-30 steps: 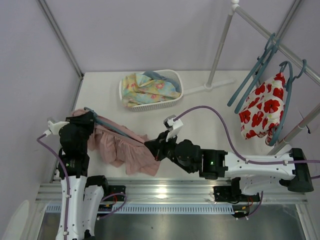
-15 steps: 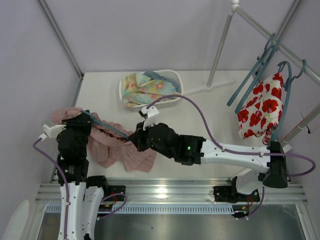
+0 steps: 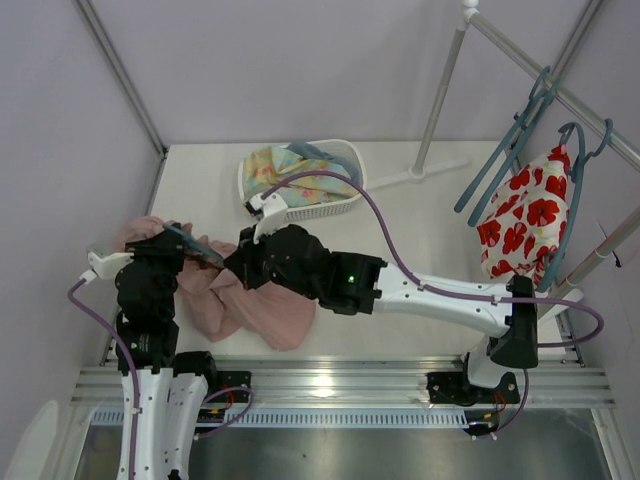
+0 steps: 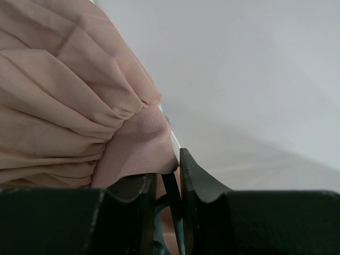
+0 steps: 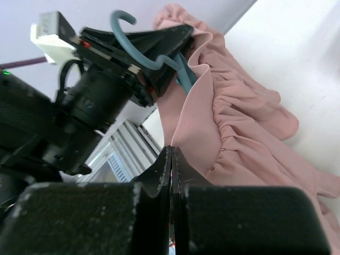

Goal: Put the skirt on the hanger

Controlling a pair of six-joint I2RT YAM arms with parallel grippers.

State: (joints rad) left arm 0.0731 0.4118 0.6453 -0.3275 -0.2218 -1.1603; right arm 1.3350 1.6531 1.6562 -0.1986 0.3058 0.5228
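Note:
The dusty-pink skirt (image 3: pixel 250 312) lies bunched at the table's left front, with one end lifted. My left gripper (image 3: pixel 178 247) is shut on the teal hanger (image 3: pixel 200 249) and holds it tilted above the table; the skirt's waist is gathered round it. In the left wrist view the hanger's bar (image 4: pixel 173 194) sits between the shut jaws of the left gripper (image 4: pixel 167 171), with skirt fabric (image 4: pixel 64 90) just beyond. My right gripper (image 3: pixel 236 266) is shut on the skirt's edge, close beside the hanger. The right wrist view shows this gripper (image 5: pixel 171 155), the skirt (image 5: pixel 239 117) and the hanger's hook (image 5: pixel 127 40).
A white basket (image 3: pixel 351 160) with pastel floral cloth stands at the back centre. A clothes rack (image 3: pixel 440 100) at the right carries spare teal hangers (image 3: pixel 510 140) and a white cloth with red flowers (image 3: pixel 525 215). The table's left edge is beside the left arm.
My right gripper has moved left across the table with the skirt's edge, up to the hanger. The skirt has bunched leftward. The left gripper has shifted slightly with the hanger.

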